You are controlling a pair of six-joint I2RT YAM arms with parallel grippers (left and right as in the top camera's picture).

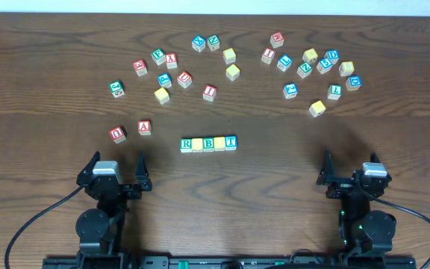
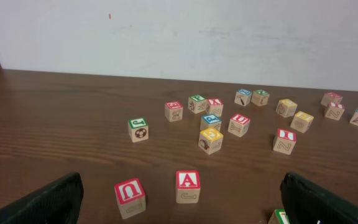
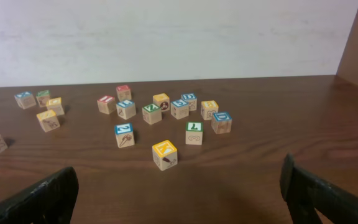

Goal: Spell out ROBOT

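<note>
A row of wooden letter blocks (image 1: 209, 143) stands at the table's middle: green R (image 1: 187, 143), a yellow block (image 1: 198, 143), green B (image 1: 209, 143), another yellow block (image 1: 219, 143), blue T (image 1: 231, 141). My left gripper (image 1: 116, 166) is open and empty at the front left, in front of the red U block (image 1: 118, 134) and the red A block (image 1: 145, 127); both show in the left wrist view, U (image 2: 130, 196) and A (image 2: 188, 186). My right gripper (image 1: 349, 166) is open and empty at the front right, well short of a yellow block (image 3: 165, 154).
Loose letter blocks are scattered across the back of the table: a left cluster around a green block (image 1: 116, 88) and a red I block (image 1: 210, 92), a right cluster around a blue block (image 1: 291, 90) and a yellow block (image 1: 317, 107). A white wall stands behind.
</note>
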